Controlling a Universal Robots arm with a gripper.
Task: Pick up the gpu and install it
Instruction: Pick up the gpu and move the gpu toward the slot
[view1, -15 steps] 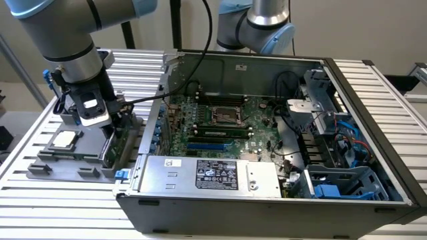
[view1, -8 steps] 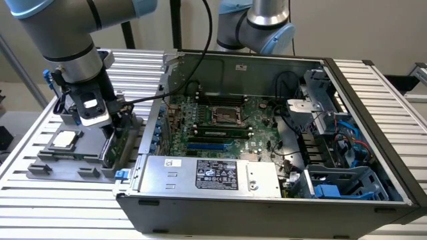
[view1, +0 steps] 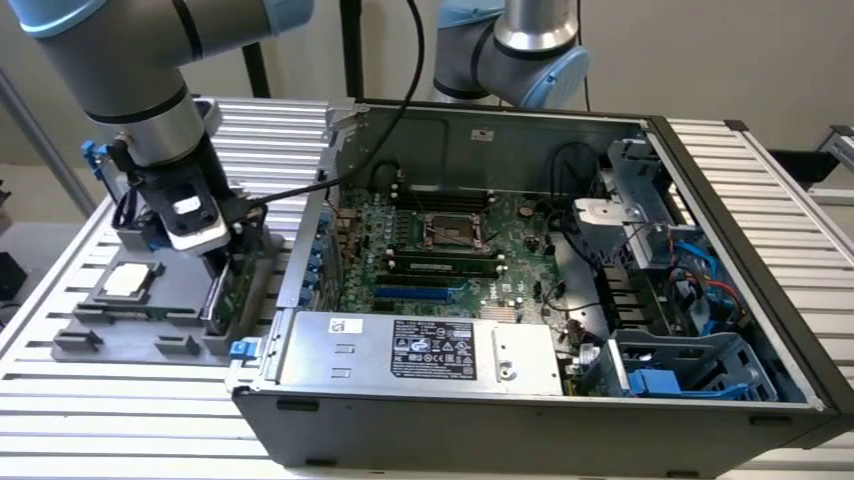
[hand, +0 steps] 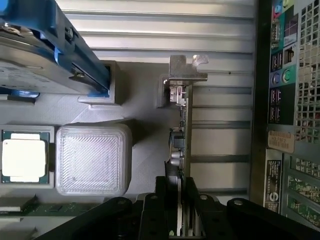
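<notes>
The gpu (hand: 182, 135) stood on its long edge in a slot of the grey holder (hand: 145, 110). In the wrist view it appeared edge-on, with its silver bracket (hand: 185, 70) at the far end from the camera. Standing it upright like that left both flat faces free to be gripped, which seemed to be the point of the slot. The claw (hand: 182, 181) had the card between its two black fingers (hand: 167, 187). They lay against opposite faces with no gap that I could make out, so I judged it pinched on the gpu, near the end away from the bracket. The card did not look lifted: in the exterior view its lower edge sat down in the holder (view1: 80, 335), with the claw (view1: 220, 262) directly above it.

A processor (hand: 24, 157) lay flat in its own recess of the holder, and a hard drive with blue rails (hand: 40, 50) was propped in another. The holder rested on the slatted table (view1: 134, 420), just beside the open computer case (view1: 534, 410). The case lay on its side with the motherboard (view1: 441, 240) facing up, apparently so a card could be pushed in from above.
</notes>
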